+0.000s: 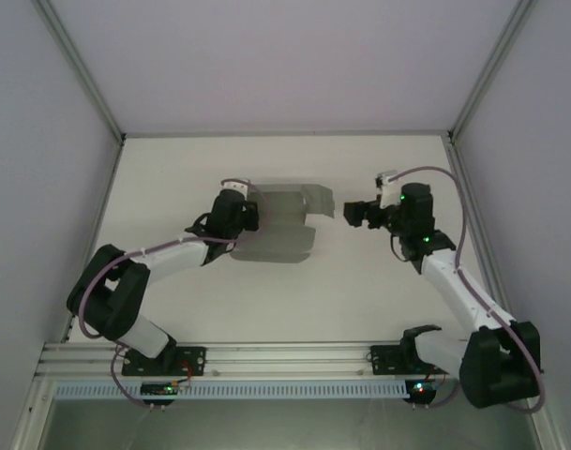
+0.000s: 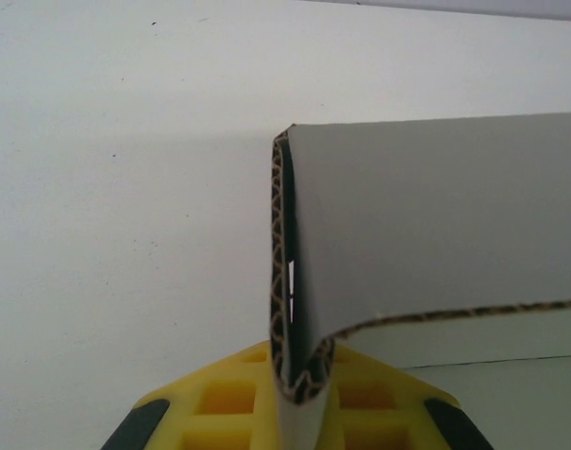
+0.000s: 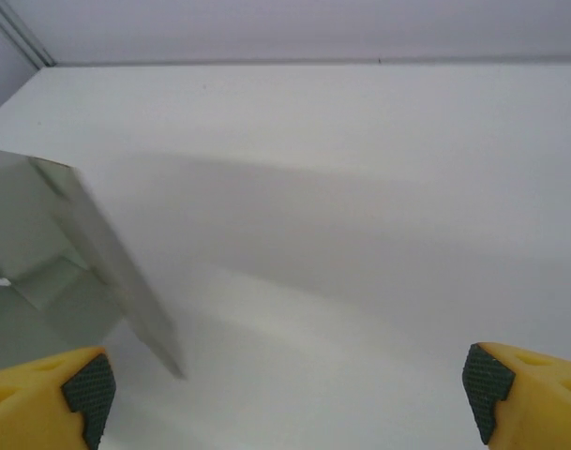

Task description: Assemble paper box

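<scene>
Overhead view of a white table (image 1: 360, 300) inside a pale-walled enclosure, with two robot arms bolted at its near edge. A grey cardboard box (image 1: 280, 230), partly folded and not yet closed, lies near the middle of the table, between the two grippers. The left gripper (image 1: 240, 214) is clamped on the box's left edge. In the left wrist view its yellow fingers (image 2: 398, 403) pinch a folded, corrugated edge of the box (image 2: 435, 216), which rises upright from the gripper (image 2: 299, 403) and bends away to the right. The right gripper (image 1: 353, 214) hovers just off the box's right end, not touching it, and faces left toward it. In the right wrist view this gripper (image 3: 287, 384) has its jaws wide apart and holds nothing. Its dark pads (image 3: 90, 386) sit at the bottom corners, and the box (image 3: 41, 244) lies ahead and to the left. The box's longer span appears to run left to right, in line between the two grippers. A raised flap (image 1: 318, 200) at the right end is the part nearest the free right gripper; it shows tilted and edge-on in the right wrist view (image 3: 116, 281). No other object lies between them, so the next move probably means closing that small gap leftward onto the flap.
</scene>
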`<act>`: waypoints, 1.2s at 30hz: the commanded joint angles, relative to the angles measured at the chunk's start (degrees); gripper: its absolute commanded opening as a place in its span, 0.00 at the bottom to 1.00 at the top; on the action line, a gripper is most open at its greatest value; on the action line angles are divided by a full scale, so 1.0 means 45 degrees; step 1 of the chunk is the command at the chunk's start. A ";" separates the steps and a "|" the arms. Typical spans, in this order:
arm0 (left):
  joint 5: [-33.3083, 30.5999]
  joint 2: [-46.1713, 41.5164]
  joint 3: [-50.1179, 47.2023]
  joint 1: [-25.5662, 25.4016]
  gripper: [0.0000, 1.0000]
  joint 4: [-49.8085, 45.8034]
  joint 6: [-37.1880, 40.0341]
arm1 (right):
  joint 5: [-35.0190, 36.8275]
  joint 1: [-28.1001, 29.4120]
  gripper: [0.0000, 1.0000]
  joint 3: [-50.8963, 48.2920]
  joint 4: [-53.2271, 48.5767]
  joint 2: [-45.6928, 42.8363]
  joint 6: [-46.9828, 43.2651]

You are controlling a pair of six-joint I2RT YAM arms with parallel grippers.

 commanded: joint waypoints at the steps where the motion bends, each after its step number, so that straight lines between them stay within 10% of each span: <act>1: 0.1173 -0.0534 -0.0106 0.0103 0.00 0.0026 0.0361 | -0.3647 -0.0665 0.93 0.0942 -0.1334 0.1217 -0.1013; 15: 0.0850 0.0084 0.0673 0.0119 0.00 -0.0568 0.0298 | -0.6376 0.1493 0.70 0.4377 -0.4686 0.5283 -0.6382; 24: 0.0735 0.0576 0.1046 0.0088 0.00 -0.0941 0.0494 | -0.6054 0.2302 0.66 0.4581 -0.4291 0.5814 -0.5789; 32: -0.0003 0.0803 0.1246 -0.0283 0.00 -0.1177 0.0834 | -0.2551 0.3818 0.50 0.5006 -0.2358 0.6337 -0.3322; 36: -0.0102 0.0869 0.1326 -0.0511 0.00 -0.1129 0.0869 | 0.2670 0.4531 0.48 0.5079 -0.1153 0.6821 0.0201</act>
